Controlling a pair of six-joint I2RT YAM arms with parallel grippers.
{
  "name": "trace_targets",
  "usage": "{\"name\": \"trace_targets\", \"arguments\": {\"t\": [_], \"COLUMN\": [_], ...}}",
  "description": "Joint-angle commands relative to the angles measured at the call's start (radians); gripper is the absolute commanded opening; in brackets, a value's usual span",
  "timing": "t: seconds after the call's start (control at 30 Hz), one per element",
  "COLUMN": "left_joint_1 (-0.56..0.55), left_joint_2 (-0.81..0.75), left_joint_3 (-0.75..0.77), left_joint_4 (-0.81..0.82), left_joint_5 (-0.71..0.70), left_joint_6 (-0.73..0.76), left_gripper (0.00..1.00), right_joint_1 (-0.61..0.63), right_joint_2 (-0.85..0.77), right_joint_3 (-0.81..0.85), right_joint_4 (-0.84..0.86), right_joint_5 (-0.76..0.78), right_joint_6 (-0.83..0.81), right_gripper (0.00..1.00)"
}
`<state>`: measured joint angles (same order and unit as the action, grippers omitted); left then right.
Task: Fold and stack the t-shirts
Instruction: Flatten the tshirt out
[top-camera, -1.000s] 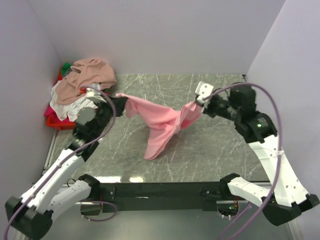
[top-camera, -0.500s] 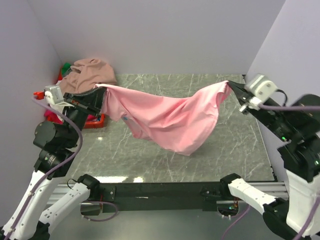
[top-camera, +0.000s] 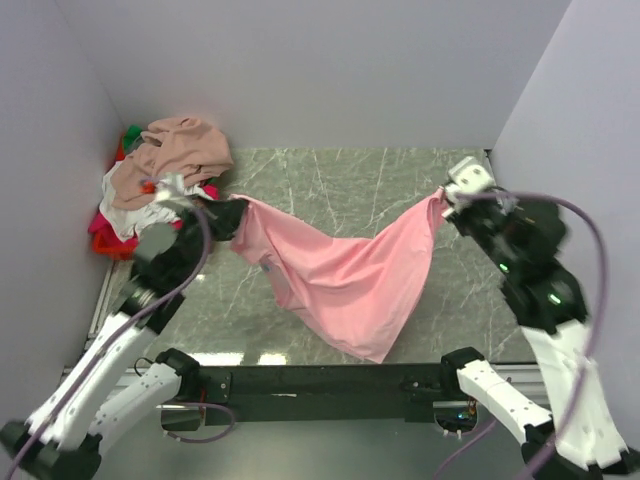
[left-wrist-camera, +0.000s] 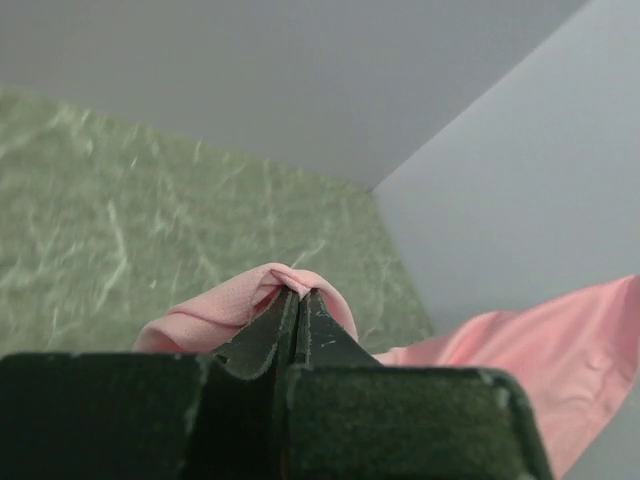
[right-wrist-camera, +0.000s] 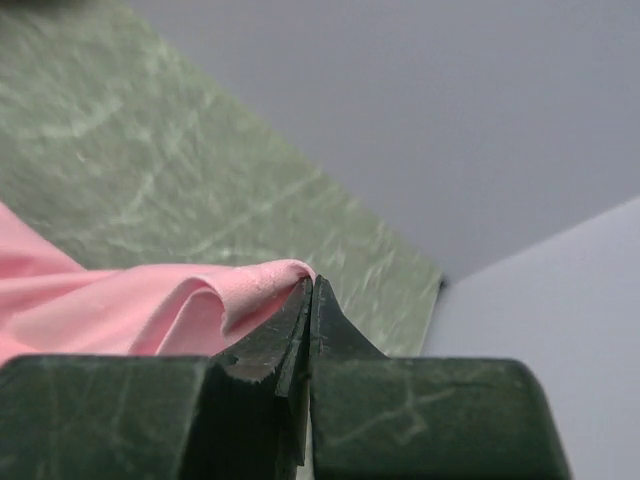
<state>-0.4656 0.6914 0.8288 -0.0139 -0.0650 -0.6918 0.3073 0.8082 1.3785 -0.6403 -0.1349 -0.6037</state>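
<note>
A light pink t-shirt (top-camera: 345, 275) hangs stretched between my two grippers above the green marble table (top-camera: 330, 170), its lower point sagging toward the near edge. My left gripper (top-camera: 240, 210) is shut on the shirt's left corner; pink cloth (left-wrist-camera: 215, 310) folds over the fingertips in the left wrist view, where the left gripper (left-wrist-camera: 298, 295) pinches it. The right gripper (top-camera: 441, 197) is shut on the right corner, and the right wrist view shows pink cloth (right-wrist-camera: 150, 305) wrapped at the right gripper (right-wrist-camera: 310, 285). More t-shirts (top-camera: 175, 150), tan and white, lie piled at the back left.
A red plastic basket (top-camera: 105, 240) sits under the pile in the back left corner, against the left wall. Grey walls close in the table on the left, back and right. A black rail (top-camera: 320, 380) runs along the near edge between the arm bases.
Both grippers have come lower and closer together since half a second ago, and the pink shirt sags deeper toward the near edge. A second ago it hung bunched and narrow.
</note>
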Motion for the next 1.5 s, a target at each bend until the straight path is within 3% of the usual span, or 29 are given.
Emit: {"name": "trace_targets", "arguments": {"t": [0.0,0.07,0.1,0.17,0.23,0.27,0.33,0.37,0.4,0.53,0.57,0.67,0.7,0.77,0.8,0.83,0.97,1.23,1.47], "left_joint_1": [0.018,0.085,0.140,0.174,0.191,0.193,0.194,0.194,0.194,0.197,0.197,0.196,0.188,0.173,0.145,0.130,0.039,-0.044,-0.131], "left_joint_2": [0.172,0.408,0.610,0.825,1.109,1.184,1.308,1.320,1.320,1.193,1.162,1.018,0.946,0.881,0.823,0.798,0.711,0.718,0.735], "left_joint_3": [-0.045,0.043,0.103,0.347,0.529,0.699,0.849,0.868,0.878,0.810,0.778,0.552,0.485,0.287,0.224,0.120,-0.069,-0.177,-0.166], "left_joint_4": [0.129,0.227,0.232,0.157,0.018,-0.047,-0.110,-0.124,-0.124,-0.116,-0.124,-0.074,-0.039,-0.008,0.005,0.006,0.083,0.192,0.201], "left_joint_5": [-0.073,0.000,0.039,0.101,0.180,0.204,0.234,0.231,0.226,0.185,0.186,0.269,0.287,0.333,0.343,0.347,0.309,0.263,0.235], "left_joint_6": [-0.100,-0.144,-0.188,-0.193,-0.166,-0.151,-0.111,-0.097,-0.063,0.020,0.028,0.028,0.009,-0.009,-0.030,-0.038,-0.101,-0.202,-0.233], "left_gripper": [0.00,0.00,0.00,0.04,0.33,0.55,0.70,0.76,0.79,0.82,0.82,0.77,0.75,0.73,0.73,0.72,0.73,0.73,0.73], "right_joint_1": [-0.052,-0.153,-0.202,-0.295,-0.332,-0.353,-0.367,-0.372,-0.384,-0.390,-0.389,-0.331,-0.312,-0.154,-0.098,-0.017,0.098,0.205,0.246], "right_joint_2": [0.080,0.205,0.268,0.465,0.575,0.654,0.698,0.706,0.701,0.642,0.629,0.667,0.680,0.706,0.707,0.712,0.743,0.772,0.825], "right_joint_3": [-0.207,-0.237,-0.207,-0.147,-0.084,-0.073,-0.071,-0.082,-0.114,-0.162,-0.160,-0.124,-0.130,-0.171,-0.229,-0.255,-0.311,-0.384,-0.392], "right_joint_4": [0.265,0.440,0.473,0.459,0.423,0.404,0.364,0.355,0.353,0.254,0.201,-0.127,-0.200,-0.167,-0.068,-0.015,0.111,0.151,0.128], "right_joint_5": [0.133,0.156,0.146,0.152,0.143,0.138,0.098,0.084,0.068,-0.142,-0.328,-0.645,-0.661,-0.597,-0.541,-0.485,-0.312,-0.114,-0.094], "right_joint_6": [0.073,0.168,0.208,0.284,0.282,0.271,0.239,0.231,0.223,0.081,0.037,-0.241,-0.272,-0.227,-0.178,-0.060,0.111,0.183,0.200], "right_gripper": [0.00,0.00,0.00,0.00,0.00,0.27,0.60,0.81,0.84,0.87,0.88,0.83,0.79,0.70,0.69,0.68,0.68,0.68,0.62]}}
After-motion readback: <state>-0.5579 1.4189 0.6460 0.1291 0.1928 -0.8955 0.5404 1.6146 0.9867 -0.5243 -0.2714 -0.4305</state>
